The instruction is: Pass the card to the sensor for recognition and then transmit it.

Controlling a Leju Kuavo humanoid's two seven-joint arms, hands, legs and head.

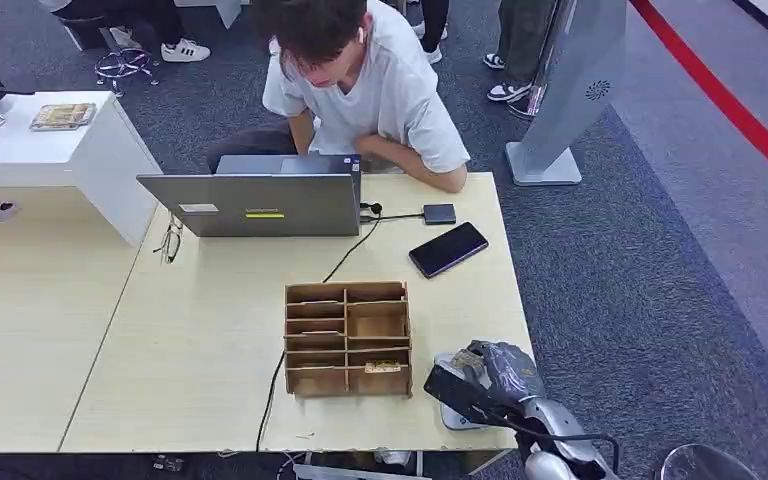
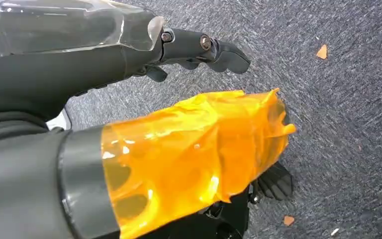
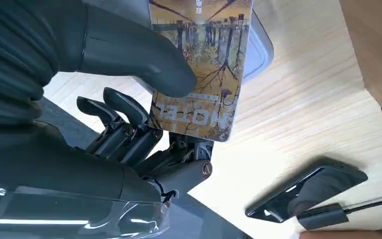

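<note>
One right robot hand [image 3: 129, 114] pinches a yellow-brown printed card [image 3: 204, 64] directly over the grey rounded sensor pad [image 1: 447, 412] on the pale wooden worktop [image 1: 210, 340]; the left robot hand is open and holds nothing.

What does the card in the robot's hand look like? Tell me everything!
The card is a flat rectangle with rounded corners, printed with a yellow-brown picture of bare trees and some writing near one end. The right hand pinches it between its thick grey thumb and darker fingers. It is held above the pale wooden table, over a grey-rimmed device.
</note>
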